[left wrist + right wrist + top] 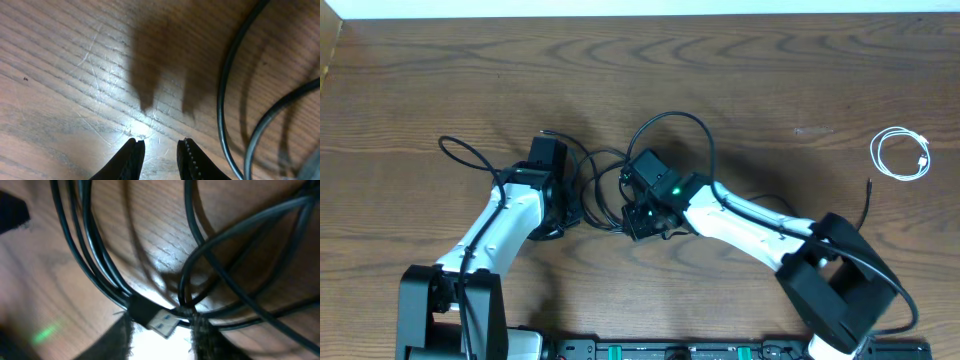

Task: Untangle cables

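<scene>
Several thin black cables [603, 188] lie tangled on the wooden table between my two grippers, with loops [672, 128] reaching out to both sides. A white cable [902, 155] lies coiled on its own at the far right. My left gripper [550, 168] points down at the tangle's left edge. Its wrist view shows the gripper [160, 141] open over bare wood, with two black cables [223, 100] to its right. My right gripper [645, 208] hangs over the tangle's right side. In its wrist view the gripper [162, 322] is open, with a black USB plug [155, 316] lying between the fingertips among crossing cables [95, 255].
A short black cable end [867, 200] lies near the right arm's base [840, 290]. The table's far edge [640, 14] runs along the top. A black rail [670, 350] sits at the front edge between the arm bases.
</scene>
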{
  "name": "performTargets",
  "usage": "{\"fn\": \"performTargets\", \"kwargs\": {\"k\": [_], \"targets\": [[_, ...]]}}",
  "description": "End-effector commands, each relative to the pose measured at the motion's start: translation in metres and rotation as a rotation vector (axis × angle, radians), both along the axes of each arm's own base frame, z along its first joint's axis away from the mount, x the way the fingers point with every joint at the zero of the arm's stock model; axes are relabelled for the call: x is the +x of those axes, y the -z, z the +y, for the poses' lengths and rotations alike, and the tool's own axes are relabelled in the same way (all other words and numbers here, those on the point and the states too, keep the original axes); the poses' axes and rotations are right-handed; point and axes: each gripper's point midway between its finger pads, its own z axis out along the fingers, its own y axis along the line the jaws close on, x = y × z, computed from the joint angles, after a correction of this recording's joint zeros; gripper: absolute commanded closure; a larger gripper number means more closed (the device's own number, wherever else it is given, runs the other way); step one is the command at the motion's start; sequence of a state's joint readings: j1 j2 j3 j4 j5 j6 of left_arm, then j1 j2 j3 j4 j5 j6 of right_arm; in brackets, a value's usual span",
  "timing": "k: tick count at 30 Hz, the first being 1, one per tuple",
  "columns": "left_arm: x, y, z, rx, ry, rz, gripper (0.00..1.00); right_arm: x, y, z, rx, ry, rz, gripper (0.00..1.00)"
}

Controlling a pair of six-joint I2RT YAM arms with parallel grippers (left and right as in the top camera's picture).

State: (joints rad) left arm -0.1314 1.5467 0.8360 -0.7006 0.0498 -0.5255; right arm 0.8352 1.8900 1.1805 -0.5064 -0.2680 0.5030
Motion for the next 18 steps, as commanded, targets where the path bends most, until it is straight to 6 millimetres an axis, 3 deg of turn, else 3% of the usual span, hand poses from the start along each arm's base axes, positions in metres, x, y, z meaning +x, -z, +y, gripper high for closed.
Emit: {"fn": "performTargets", "kwargs": {"k": [1,2,3,6,9,13,15,18], "targets": [[-0.007,0.004,0.000,-0.006,0.036,0.025,0.72,-0.015,0.016,0.003,-0.020,0.001,0.062,0.85],[-0.008,0.004,-0.002,-0.015,0.052,0.026,0.72,-0.020,0.016,0.006,-0.007,-0.010,0.083,0.95],[-0.008,0.004,-0.003,-0.022,0.063,0.029,0.72,-0.024,0.014,0.008,0.007,-0.019,0.104,0.99],[-0.012,0.004,-0.012,-0.076,0.102,0.042,0.72,-0.039,0.003,0.019,0.094,-0.086,0.177,0.99],[-0.015,0.001,-0.035,-0.205,0.161,0.048,0.71,-0.049,-0.018,0.028,0.221,-0.192,0.235,0.99],[-0.015,-0.015,-0.071,-0.421,0.263,0.024,0.71,-0.042,-0.043,0.024,0.331,-0.204,0.269,0.99],[-0.012,-0.024,-0.082,-0.491,0.292,0.004,0.71,-0.032,-0.057,0.019,0.383,-0.195,0.267,0.95],[0.002,-0.029,-0.086,-0.507,0.304,-0.055,0.64,-0.013,-0.066,0.008,0.415,-0.157,0.242,0.77]]}}
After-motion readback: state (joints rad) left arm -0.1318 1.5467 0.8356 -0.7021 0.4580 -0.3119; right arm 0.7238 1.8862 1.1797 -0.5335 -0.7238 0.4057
